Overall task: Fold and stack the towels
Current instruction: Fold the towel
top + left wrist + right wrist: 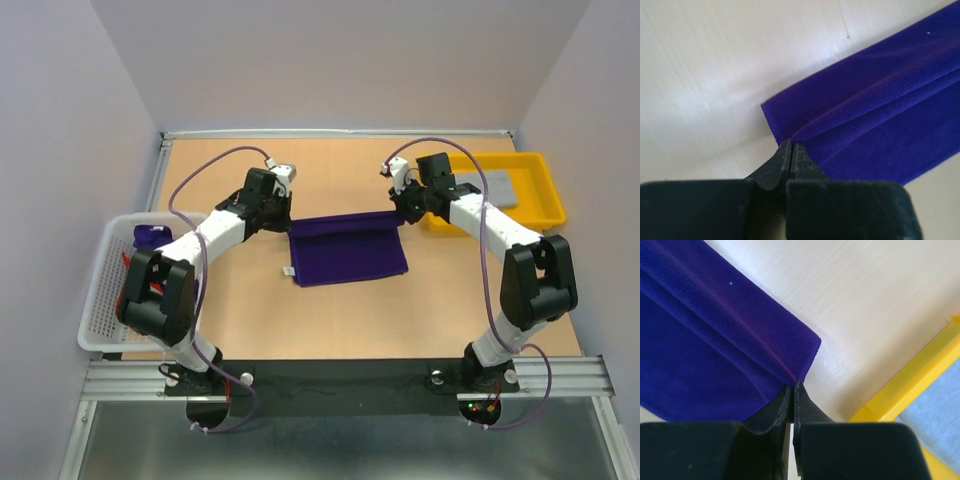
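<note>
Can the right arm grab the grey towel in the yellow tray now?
Probably not yet: the right gripper is shut on the purple towel, though the grey towel lies uncovered close by.

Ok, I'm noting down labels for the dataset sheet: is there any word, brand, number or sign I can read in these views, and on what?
No text can be read in any view.
The white tag at the near left corner of the purple towel: too small to read.
The yellow tray and the white basket: no lettering shows.
</note>
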Controlling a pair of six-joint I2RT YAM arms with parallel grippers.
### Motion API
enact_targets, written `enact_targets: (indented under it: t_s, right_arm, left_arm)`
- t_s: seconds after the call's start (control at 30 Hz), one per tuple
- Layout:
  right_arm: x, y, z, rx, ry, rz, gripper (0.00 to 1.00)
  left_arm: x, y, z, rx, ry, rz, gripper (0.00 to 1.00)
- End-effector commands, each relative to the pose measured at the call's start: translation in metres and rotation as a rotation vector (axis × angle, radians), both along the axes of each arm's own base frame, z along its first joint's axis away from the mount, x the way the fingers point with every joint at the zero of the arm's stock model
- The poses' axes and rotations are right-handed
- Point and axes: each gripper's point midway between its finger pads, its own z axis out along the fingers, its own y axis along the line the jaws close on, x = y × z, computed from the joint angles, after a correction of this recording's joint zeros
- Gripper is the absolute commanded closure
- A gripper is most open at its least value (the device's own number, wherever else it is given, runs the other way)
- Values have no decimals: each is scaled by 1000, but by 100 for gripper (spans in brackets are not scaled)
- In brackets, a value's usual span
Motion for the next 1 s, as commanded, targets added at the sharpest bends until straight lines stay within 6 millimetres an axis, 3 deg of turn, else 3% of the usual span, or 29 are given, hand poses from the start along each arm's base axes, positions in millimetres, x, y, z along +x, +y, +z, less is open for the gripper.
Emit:
enact_targets:
  t_s: [0.0, 0.2, 0.43, 0.97]
  right_arm:
    - [-10, -14, 15, 17, -37, -78, 99]
    - [-39, -9, 8, 87, 17, -89, 98]
    - [-62, -12, -17, 99, 107, -124, 98]
    - [-75, -8, -10, 149, 142, -153, 99]
  left_arm:
    - [-25, 5, 12, -63, 7, 58, 100]
    - [-48, 4, -13, -107, 88, 101, 100]
    - [-67, -9, -36, -102, 146, 83, 100]
    - [-80, -8, -31, -92, 142, 106, 100]
